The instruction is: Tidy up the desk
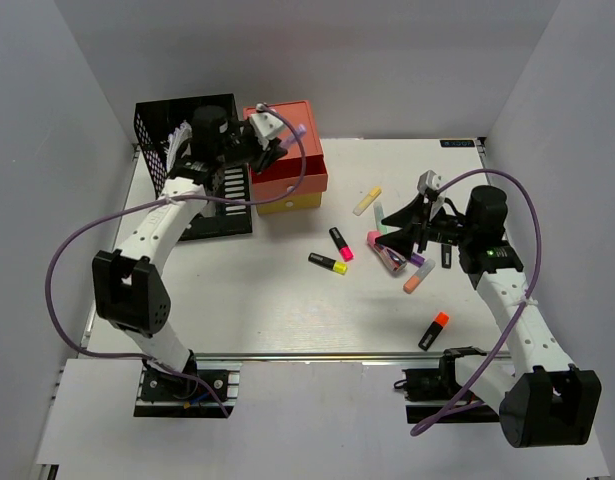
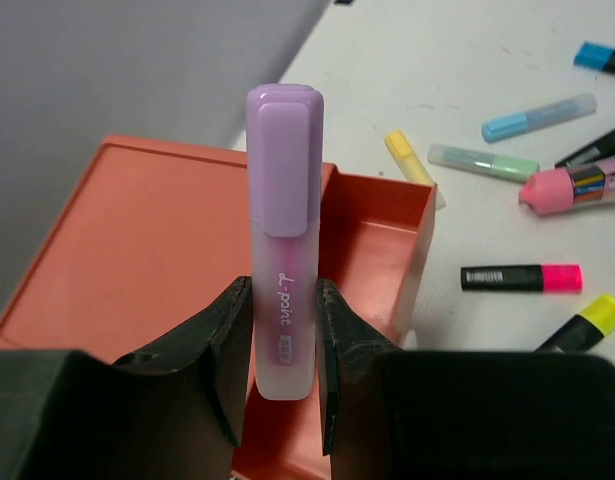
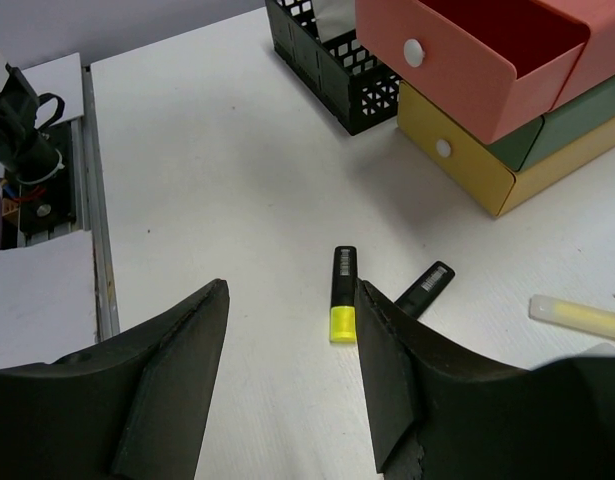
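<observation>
Robotics lab test cell, dressed as an office desk. Plain pale panels (image 1: 387, 70) box in a white desk (image 1: 267, 300) edged with aluminium rail. Left arm (image 1: 157, 225) and right arm (image 1: 512, 295) are bolted at 6 o'clock, trailing purple cables (image 1: 51, 270). Black mesh file rack (image 1: 157, 120) and drawer unit (image 1: 287, 170) at 11 o'clock; highlighters (image 1: 327, 263) scattered toward 3 o'clock.

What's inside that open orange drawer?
The orange drawer shows a bare floor wherever it is visible. Its near end is hidden behind the purple highlighter and the left gripper holding it, so that part cannot be checked.
</observation>
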Robot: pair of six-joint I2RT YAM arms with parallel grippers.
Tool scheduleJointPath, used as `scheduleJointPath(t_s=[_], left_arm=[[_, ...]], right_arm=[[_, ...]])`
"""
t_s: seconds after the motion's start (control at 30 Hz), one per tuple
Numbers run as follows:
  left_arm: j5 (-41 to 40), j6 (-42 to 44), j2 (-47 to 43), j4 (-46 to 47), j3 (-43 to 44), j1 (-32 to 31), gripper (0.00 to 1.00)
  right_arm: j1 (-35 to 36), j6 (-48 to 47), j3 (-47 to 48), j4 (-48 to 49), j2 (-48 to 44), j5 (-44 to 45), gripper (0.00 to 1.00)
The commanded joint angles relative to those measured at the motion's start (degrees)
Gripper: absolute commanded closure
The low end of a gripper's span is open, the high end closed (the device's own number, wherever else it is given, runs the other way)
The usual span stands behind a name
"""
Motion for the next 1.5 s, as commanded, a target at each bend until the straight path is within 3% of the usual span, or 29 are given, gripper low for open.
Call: scheduleJointPath(t_s=[0.0,0.33,0.47,0.53,0.63,0.67,0.7,0.9,1.07,1.17,1.2,1.27,1.33,1.4,1.47], left_arm=[[-3.4,5.9,-0.1,-4.8,2.7,-1.9,1.0],[-7.7,9.1,1.9,-7.6,2.1,-3.8,1.0],[-9.2,9.2,1.9,-8.4,0.5,-3.8,0.96],[-10.0,9.4,1.7,-8.4,-0.6,-3.8,0.9],[-11.8,9.2,0.4,-6.9,-2.2,-3.8,0.64],[-12.3,9.1,-0.1,-5.3,-2.8,-3.8,0.45],[-13.4,8.5,-0.8,-4.6,-3.1,-3.8,0.34],[-17.1,6.1,-1.9,-2.1,-2.0,-3.8,0.24],[-17.8,-1.0,-6.6,5.5,-2.3,-3.8,0.32],[-17.4,-13.4,-11.9,9.4,-5.0,-3.8,0.63],[-17.1,-16.5,-13.6,12.3,-6.4,-3.8,0.85],[-16.5,-25.5,-20.0,13.8,-13.1,-3.2,1.0],[-15.4,-34.8,-27.6,16.5,-19.8,-2.5,1.0],[-13.5,-37.2,-32.4,19.0,-31.5,-2.5,1.0],[-12.2,-40.5,-36.7,21.2,-38.5,-2.5,1.0]], right_arm=[[-0.8,-1.0,1.6,0.4,-0.9,-0.4,0.41],[-1.9,-0.4,1.5,0.7,-0.5,-1.3,0.41],[-2.2,-0.2,1.5,0.9,-0.6,-1.7,0.41],[-2.3,0.0,1.5,1.0,-0.7,-1.8,0.41],[-2.6,0.1,1.3,1.2,-0.6,-1.8,0.41],[-2.5,0.1,1.2,1.2,-0.5,-1.9,0.41],[-2.5,0.1,1.3,1.2,-0.6,-1.9,0.41],[-2.9,0.1,1.2,1.2,-0.4,-1.9,0.41],[-3.4,0.0,0.9,1.3,-0.2,-1.1,0.41],[-3.7,-1.0,0.9,0.7,0.1,1.3,0.49],[-3.7,-2.1,0.9,0.3,0.6,2.5,0.58],[-3.6,-3.8,1.5,-1.6,1.5,6.5,0.71],[-3.4,-6.0,2.9,-3.8,3.9,13.1,0.95],[-3.1,-7.8,5.0,-5.8,6.2,18.8,0.97],[-3.1,-10.8,10.2,-11.5,11.0,25.3,0.87]])
